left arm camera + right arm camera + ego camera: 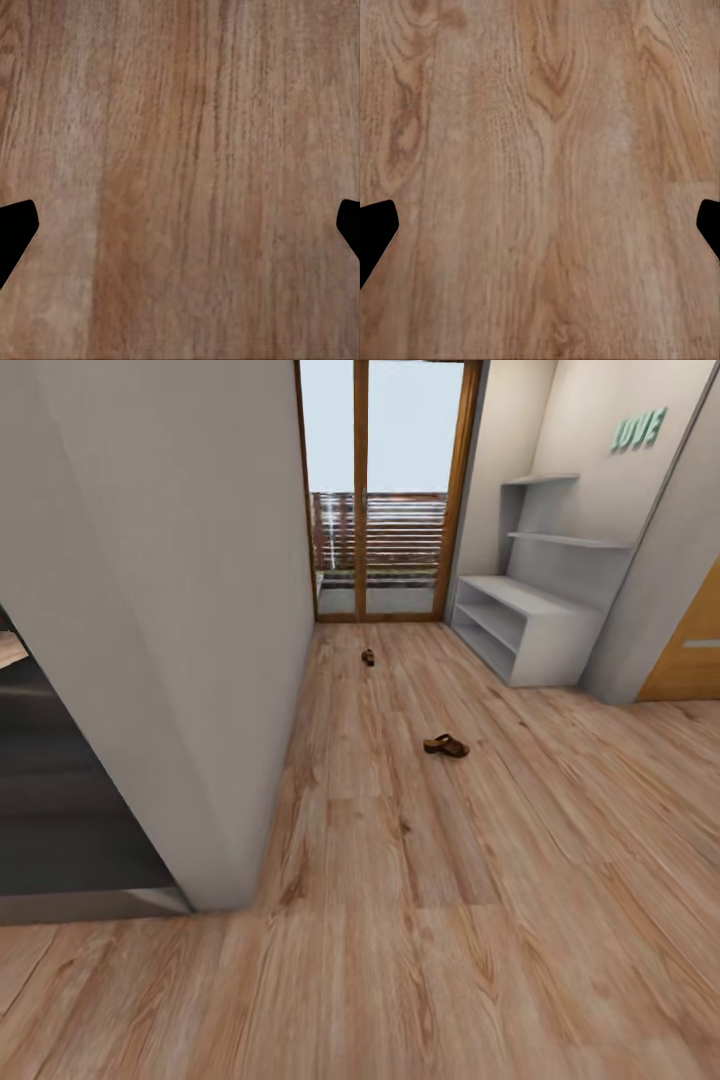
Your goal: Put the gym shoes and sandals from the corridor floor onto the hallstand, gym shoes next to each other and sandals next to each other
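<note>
Two dark brown sandals lie apart on the corridor floor (400, 920) in the head view: one sandal (446, 745) in mid-corridor, the other sandal (368, 657) farther off near the glass door. The pale grey-white hallstand (560, 645) stands against the right wall under mint letters, its tiers bare. The gym shoes are out of view. My left gripper (180, 229) hangs open over bare wood planks, its dark fingertips (15, 232) far apart at the frame edges. My right gripper (540, 229) is likewise open over plain floor, holding nothing.
A grey wall corner (230, 760) juts out on the left, with a dark opening (60, 810) beside it. A wood-framed glass door (385, 490) closes the corridor's far end. An orange-brown door (690, 650) sits at the right past the hallstand.
</note>
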`<state>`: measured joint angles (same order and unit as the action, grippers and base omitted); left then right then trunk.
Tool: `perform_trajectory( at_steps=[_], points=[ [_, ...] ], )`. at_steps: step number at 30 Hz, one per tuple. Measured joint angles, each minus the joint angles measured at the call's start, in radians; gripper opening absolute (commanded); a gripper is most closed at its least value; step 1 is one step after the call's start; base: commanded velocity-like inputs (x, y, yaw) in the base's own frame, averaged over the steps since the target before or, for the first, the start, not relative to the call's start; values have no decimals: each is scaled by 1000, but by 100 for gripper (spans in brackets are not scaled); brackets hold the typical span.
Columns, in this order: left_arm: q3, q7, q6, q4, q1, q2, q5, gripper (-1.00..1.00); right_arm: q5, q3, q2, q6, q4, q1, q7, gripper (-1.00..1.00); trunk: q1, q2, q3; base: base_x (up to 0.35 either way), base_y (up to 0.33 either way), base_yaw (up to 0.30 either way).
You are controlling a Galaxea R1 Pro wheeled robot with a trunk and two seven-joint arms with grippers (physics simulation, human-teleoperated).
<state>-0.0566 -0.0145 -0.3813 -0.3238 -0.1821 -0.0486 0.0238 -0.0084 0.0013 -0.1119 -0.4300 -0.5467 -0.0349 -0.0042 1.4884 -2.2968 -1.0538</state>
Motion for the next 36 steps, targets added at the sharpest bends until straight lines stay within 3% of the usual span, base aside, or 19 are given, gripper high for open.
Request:
perform_trajectory(
  at_steps=[21,36],
  points=[
    [0,0,-1,0,0,0,0,100,0,0,0,0,0,0,0,100,0,0,0,337,0,-8],
    [0,0,0,0,0,-1,0,100,0,0,0,0,0,0,0,100,0,0,4,338,0,-172]
  ],
)
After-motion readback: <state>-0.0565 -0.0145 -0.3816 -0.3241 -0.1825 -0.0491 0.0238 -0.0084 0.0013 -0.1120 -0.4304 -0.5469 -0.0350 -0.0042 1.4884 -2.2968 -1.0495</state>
